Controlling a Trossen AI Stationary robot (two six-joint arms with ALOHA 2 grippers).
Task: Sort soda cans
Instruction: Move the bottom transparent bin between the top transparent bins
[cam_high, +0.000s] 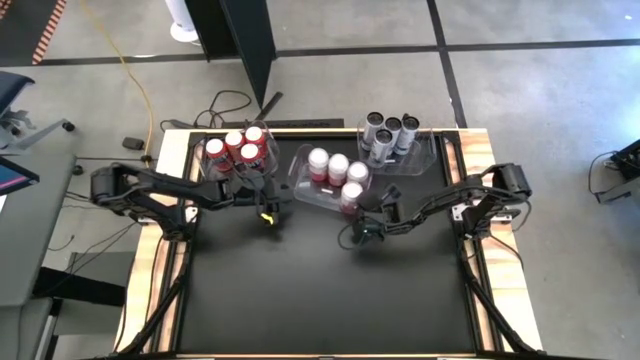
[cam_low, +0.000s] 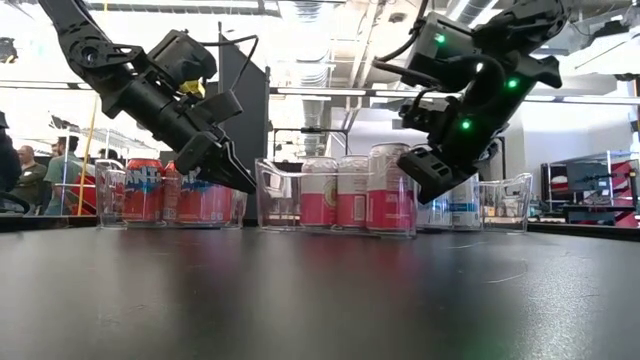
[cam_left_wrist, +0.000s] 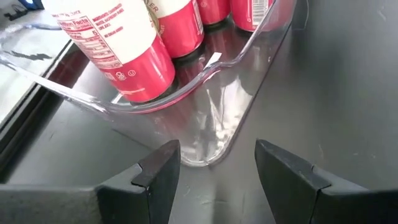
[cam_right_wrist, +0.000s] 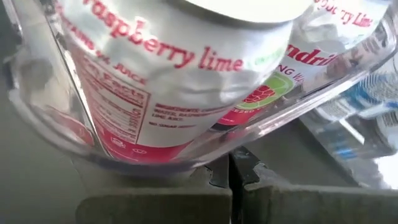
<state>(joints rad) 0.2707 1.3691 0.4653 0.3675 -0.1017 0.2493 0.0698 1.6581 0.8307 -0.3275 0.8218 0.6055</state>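
Three clear bins stand in a row at the table's far side. The left bin has red cans, the middle bin has pink-and-white cans, and the right bin has dark grey cans. All cans stand upright on the bin floors. My left gripper is open and hovers off the middle bin's near left corner, touching nothing. My right gripper is shut, right at the near end of the middle bin, beside a raspberry-lime can. My right gripper's shut fingertips stand right against the lower edge of the middle bin's near end wall, coming from the table's right side. Whether they touch the wall, I cannot tell.
The black mat spreads bare toward the near edge. Wooden table borders run along both sides. Cables lie on the floor beyond the far edge. People sit in the room behind the table.
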